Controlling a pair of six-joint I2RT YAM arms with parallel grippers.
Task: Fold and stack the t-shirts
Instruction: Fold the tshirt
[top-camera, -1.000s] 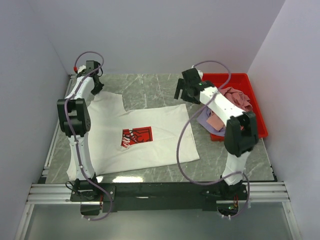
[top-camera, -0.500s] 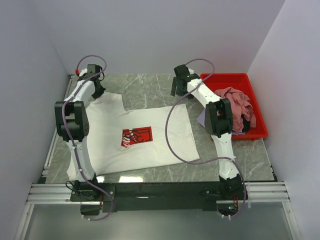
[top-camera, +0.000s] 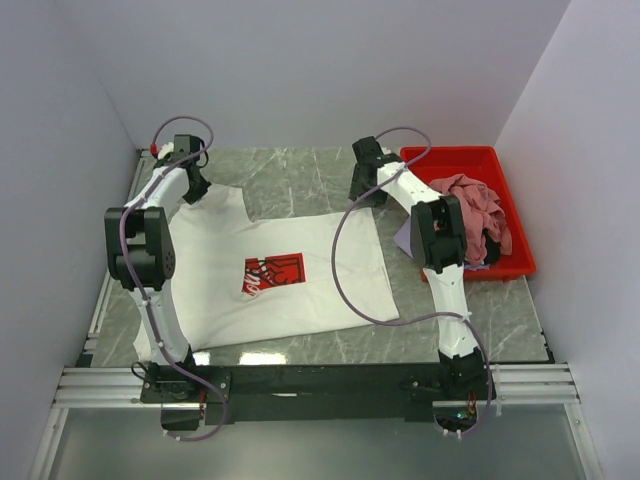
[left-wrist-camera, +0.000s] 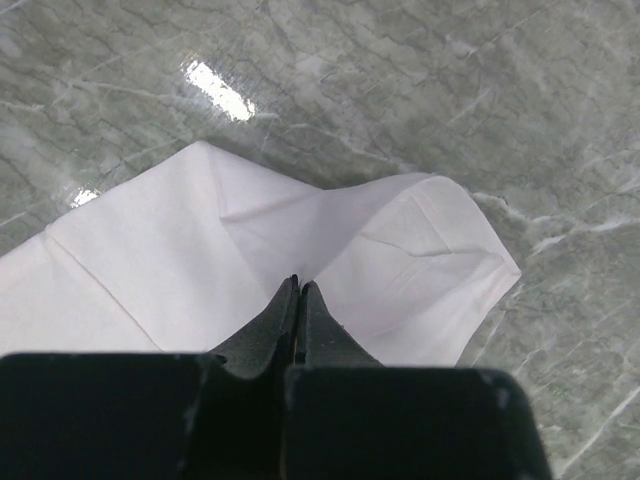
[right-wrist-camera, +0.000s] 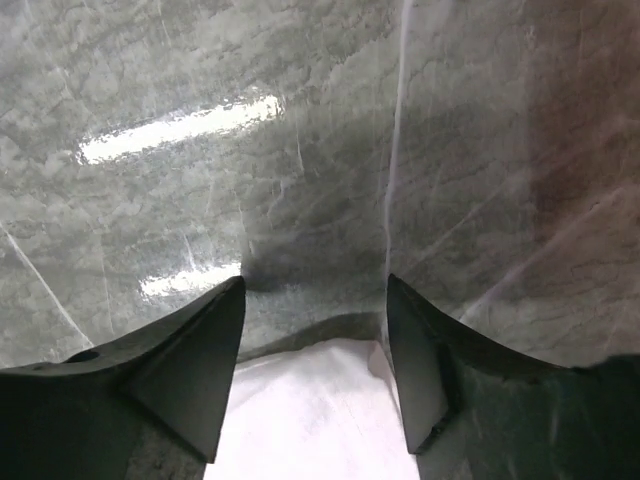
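Note:
A white t-shirt (top-camera: 290, 270) with a red square print (top-camera: 273, 272) lies spread flat on the marble table. My left gripper (top-camera: 193, 186) is at its far left sleeve; in the left wrist view the gripper (left-wrist-camera: 299, 287) is shut, pinching the white sleeve cloth (left-wrist-camera: 300, 240), which puckers up at the tips. My right gripper (top-camera: 362, 188) is at the shirt's far right corner, open; in the right wrist view the gripper (right-wrist-camera: 315, 285) straddles the white corner (right-wrist-camera: 320, 400) without touching it. Dusty pink (top-camera: 470, 195) and lavender (top-camera: 410, 238) shirts lie in the bin.
A red plastic bin (top-camera: 505, 170) stands at the right edge of the table, just right of my right arm. Grey walls close the table on the left, back and right. Bare marble (top-camera: 290, 180) lies behind the shirt.
My right gripper has come down to the shirt's far right corner. My left gripper has stayed at the far left sleeve, shifting slightly.

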